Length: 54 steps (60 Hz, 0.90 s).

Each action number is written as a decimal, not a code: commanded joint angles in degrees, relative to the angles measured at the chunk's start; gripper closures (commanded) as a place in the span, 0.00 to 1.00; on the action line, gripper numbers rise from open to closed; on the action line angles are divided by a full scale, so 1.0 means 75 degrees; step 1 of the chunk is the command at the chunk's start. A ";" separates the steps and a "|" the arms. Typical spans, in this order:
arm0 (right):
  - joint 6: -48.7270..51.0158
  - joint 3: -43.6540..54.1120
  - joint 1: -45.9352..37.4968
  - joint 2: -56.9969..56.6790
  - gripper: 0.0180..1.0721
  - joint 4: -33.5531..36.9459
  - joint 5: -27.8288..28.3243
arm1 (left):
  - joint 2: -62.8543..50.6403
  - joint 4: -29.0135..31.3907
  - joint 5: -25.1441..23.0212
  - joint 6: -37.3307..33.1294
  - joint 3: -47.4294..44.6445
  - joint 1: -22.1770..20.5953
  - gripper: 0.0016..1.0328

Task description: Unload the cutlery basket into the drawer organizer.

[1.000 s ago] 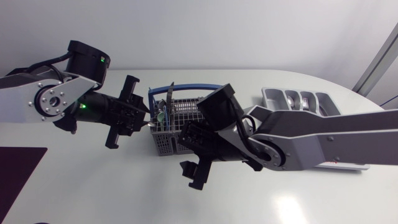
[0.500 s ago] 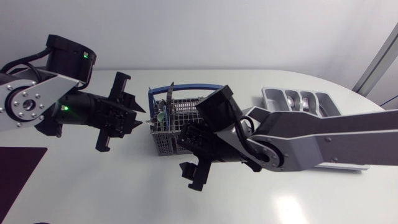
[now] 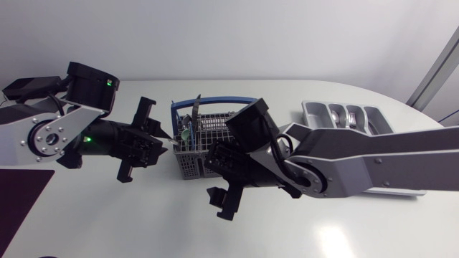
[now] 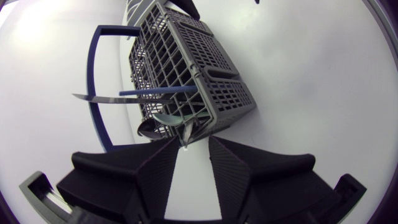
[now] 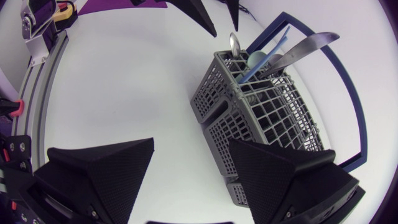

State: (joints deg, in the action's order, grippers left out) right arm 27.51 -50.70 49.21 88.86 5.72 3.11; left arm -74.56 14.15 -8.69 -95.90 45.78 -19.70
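The grey cutlery basket (image 3: pixel 195 147) with a blue hoop handle (image 3: pixel 215 99) stands mid-table. At its left end it holds a knife (image 4: pixel 93 99), a spoon (image 4: pixel 165 121) and a blue-handled piece (image 4: pixel 155 91). My left gripper (image 3: pixel 165 143) is open just left of that end; a silver spoon bowl from the basket reaches toward the gap between its fingers (image 4: pixel 155 165), untouched. My right gripper (image 3: pixel 211 173) is wide open at the basket's near side, and the basket (image 5: pixel 261 112) lies ahead of it. The grey drawer organizer (image 3: pixel 344 116) sits at the far right.
A dark purple mat (image 3: pixel 18 193) lies at the table's left edge. The right arm's broad silver links (image 3: pixel 373 161) cross the table in front of the organizer. Bare white tabletop (image 3: pixel 143 222) extends in front of the basket.
My left arm drew back to the left, then returned, so its gripper now sits slightly lower by the basket's left end. The right arm and basket have not moved.
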 commanded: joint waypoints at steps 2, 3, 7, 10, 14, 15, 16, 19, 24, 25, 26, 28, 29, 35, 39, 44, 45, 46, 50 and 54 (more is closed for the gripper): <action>0.0082 0.0021 0.0083 0.0187 0.17 -0.0082 -0.0040 | -0.0277 -0.0117 -0.0013 -0.0280 -0.0069 -0.0080 0.65; 0.0082 0.0021 0.0083 0.0187 0.17 -0.0082 -0.0040 | -0.0288 -0.0117 -0.0013 -0.0280 -0.0045 -0.0080 0.65; 0.0094 0.0021 0.0083 0.0211 0.17 -0.0082 -0.0040 | -0.0371 -0.0141 -0.0013 -0.0268 0.0025 -0.0092 0.65; 0.0094 0.0021 0.0083 0.0222 0.17 -0.0094 -0.0029 | -0.0441 -0.0164 -0.0002 -0.0268 0.0060 -0.0092 0.65; 0.0094 0.0021 0.0083 0.0222 0.17 -0.0106 -0.0029 | -0.0535 -0.0188 -0.0002 -0.0268 0.0107 -0.0092 0.66; 0.0094 0.0021 0.0083 0.0222 0.17 -0.0118 -0.0029 | -0.0546 -0.0211 -0.0002 -0.0268 0.0119 -0.0092 0.66; 0.0094 0.0033 0.0083 0.0222 0.17 -0.0118 -0.0029 | -0.0546 -0.0223 -0.0002 -0.0268 0.0119 -0.0092 0.66; 0.0094 0.0045 0.0083 0.0234 0.17 -0.0141 -0.0029 | -0.0570 -0.0282 -0.0002 -0.0257 0.0119 -0.0115 0.66; 0.0106 0.0045 0.0071 0.0258 0.17 -0.0141 -0.0017 | -0.0628 -0.0399 -0.0002 -0.0257 0.0119 -0.0127 0.66; 0.0106 0.0045 0.0071 0.0258 0.17 -0.0141 -0.0017 | -0.0652 -0.0446 0.0010 -0.0245 0.0130 -0.0127 0.66; 0.0106 0.0045 0.0071 0.0258 0.17 -0.0141 -0.0017 | -0.0663 -0.0481 0.0033 -0.0245 0.0130 -0.0127 0.66; 0.0106 0.0045 0.0083 0.0246 0.17 -0.0141 -0.0017 | -0.0675 -0.0528 0.0045 -0.0245 0.0130 -0.0127 0.66; 0.0106 0.0045 0.0083 0.0246 0.17 -0.0141 -0.0017 | -0.0675 -0.0551 0.0045 -0.0233 0.0130 -0.0127 0.66; 0.0118 0.0045 0.0083 0.0246 0.17 -0.0141 -0.0017 | -0.0699 -0.0774 0.0080 -0.0210 0.0142 -0.0127 0.66; 0.0118 0.0045 0.0083 0.0258 0.17 -0.0141 -0.0017 | -0.0722 -0.0856 0.0104 -0.0163 0.0142 -0.0127 0.71; 0.0106 0.0056 0.0083 0.0269 0.17 -0.0141 -0.0017 | -0.0746 -0.0903 0.0115 -0.0151 0.0130 -0.0127 0.72; 0.0106 0.0056 0.0083 0.0269 0.17 -0.0153 -0.0017 | -0.0757 -0.0903 0.0139 -0.0139 0.0142 -0.0127 0.73; 0.0106 0.0056 0.0083 0.0281 0.17 -0.0153 -0.0017 | -0.0769 -0.0903 0.0162 -0.0116 0.0154 -0.0127 0.74; 0.0106 0.0056 0.0095 0.0281 0.17 -0.0153 -0.0017 | -0.0816 -0.0891 0.0303 -0.0093 0.0177 -0.0150 0.78; 0.0106 0.0056 0.0095 0.0281 0.17 -0.0153 -0.0017 | -0.0886 -0.0879 0.0362 -0.0081 0.0177 -0.0162 0.81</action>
State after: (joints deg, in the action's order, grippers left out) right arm 27.51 -50.70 49.43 89.65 4.89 3.14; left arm -79.70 7.79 -6.59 -96.01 45.91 -20.34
